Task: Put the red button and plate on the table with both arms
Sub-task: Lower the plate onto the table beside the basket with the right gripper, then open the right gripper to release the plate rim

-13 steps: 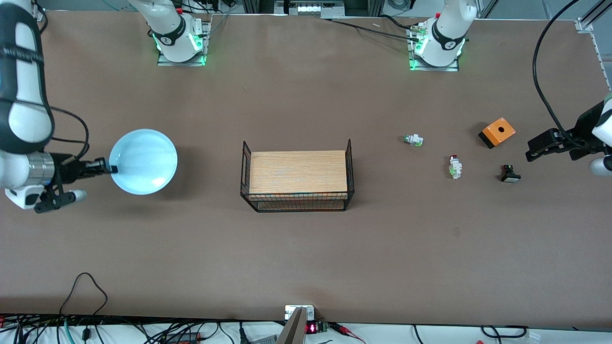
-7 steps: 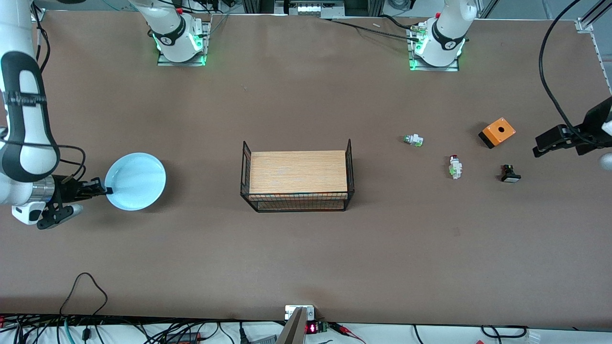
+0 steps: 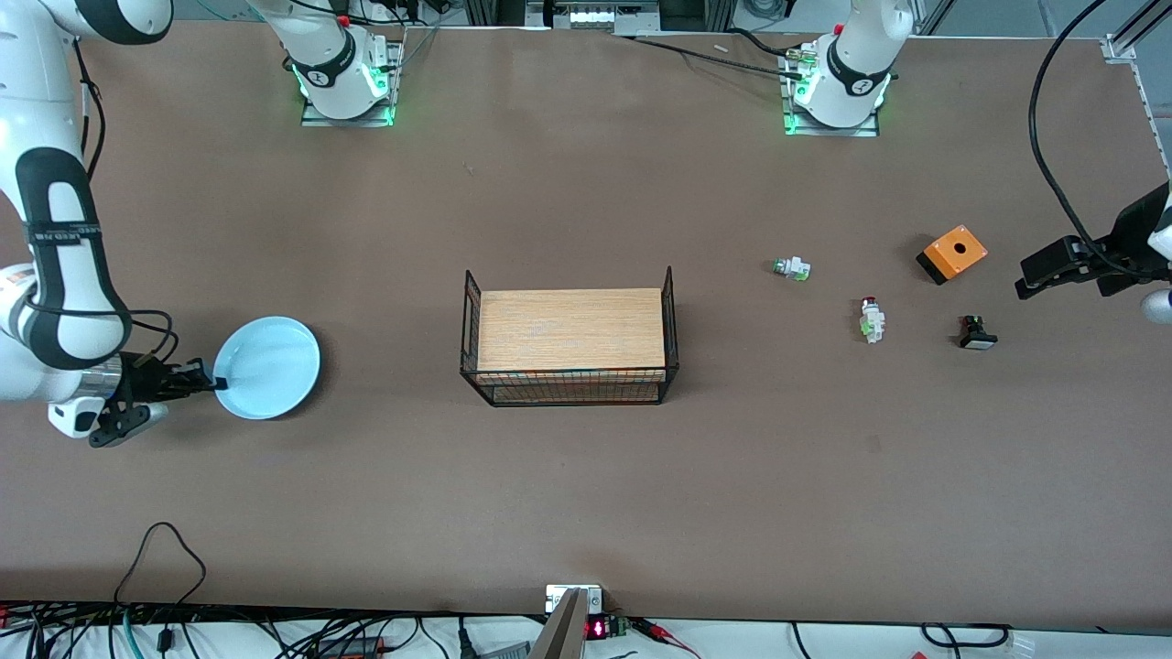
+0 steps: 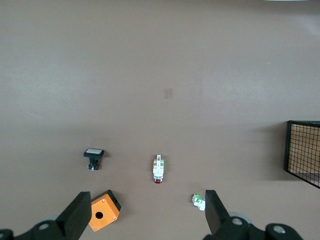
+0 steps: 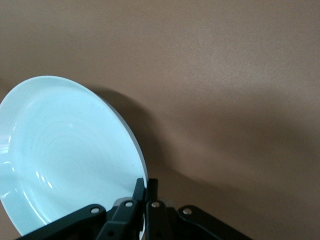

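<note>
The right gripper [image 3: 212, 379] was clamped on the rim of the plate [image 3: 267, 367] at the right arm's end of the table [image 3: 586, 494], its 2 fingers pinched tight on the edge; in the right wrist view the plate [image 5: 65, 155] tilted up from the fingers [image 5: 146, 192], and whether its lower edge touched the tabletop could not be told. The left gripper [image 3: 1039, 279] hung over the left arm's end of the table, with its 2 fingers [image 4: 80, 217] spread wide and grasping nothing. The red button [image 3: 871, 319] lay on its side on the table, well apart from that gripper, between the wire rack [image 3: 569, 340] and the black switch part [image 3: 977, 333]. The green-tipped switch part [image 3: 792, 268] lay farther from the front camera than the red button, toward the rack. The orange box [image 3: 952, 253] sat near the black switch part, farther from the front camera. The wire rack stood mid-table with its wood top bare.
</note>
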